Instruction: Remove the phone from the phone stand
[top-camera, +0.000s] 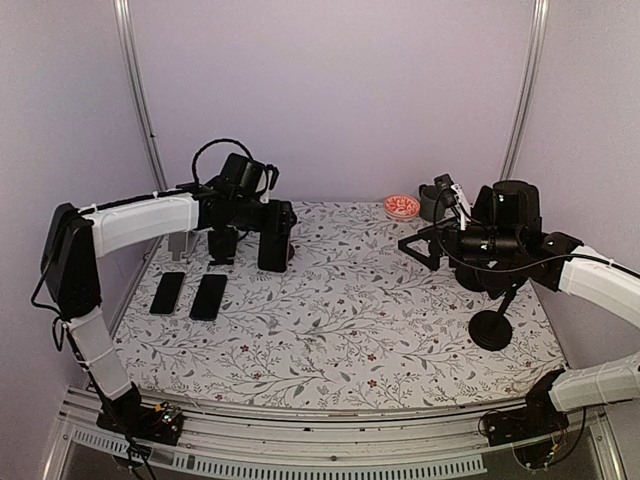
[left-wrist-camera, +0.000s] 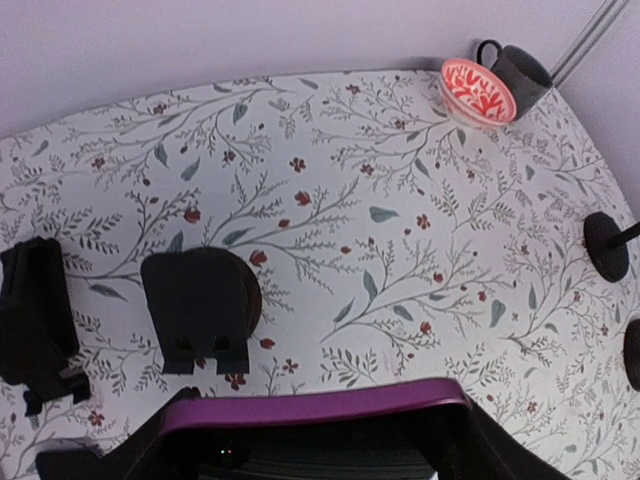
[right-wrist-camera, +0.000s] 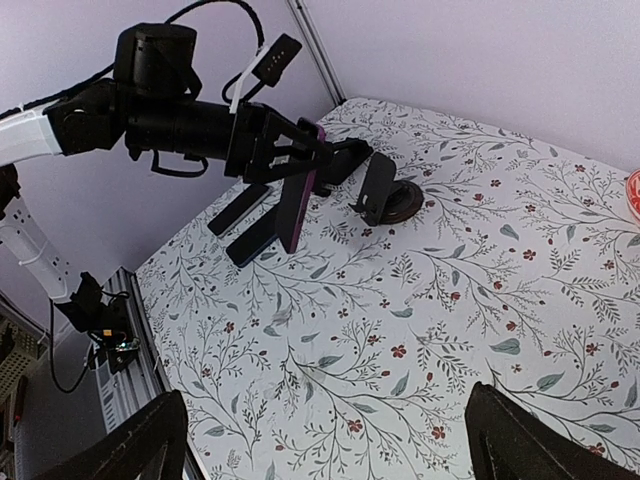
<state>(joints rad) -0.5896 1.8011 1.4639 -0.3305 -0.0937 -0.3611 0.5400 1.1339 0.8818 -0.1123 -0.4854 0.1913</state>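
Note:
My left gripper (top-camera: 274, 232) (left-wrist-camera: 315, 440) is shut on the phone (right-wrist-camera: 300, 192), a black slab with a purple edge (left-wrist-camera: 310, 408). The phone hangs upright above the table, clear of the phone stand (right-wrist-camera: 384, 192). The stand is black with a round base and stands empty just beyond the phone (left-wrist-camera: 200, 308). My right gripper (right-wrist-camera: 335, 450) is open and holds nothing. It hovers high over the right side of the table (top-camera: 424, 228), far from phone and stand.
Two dark phones (top-camera: 168, 293) (top-camera: 208, 296) lie flat near the left edge. A red patterned bowl (top-camera: 402, 206) and a dark mug (left-wrist-camera: 520, 68) sit at the back right. A black round-based post (top-camera: 490, 328) stands under the right arm. Another black object (left-wrist-camera: 35, 325) sits left of the stand.

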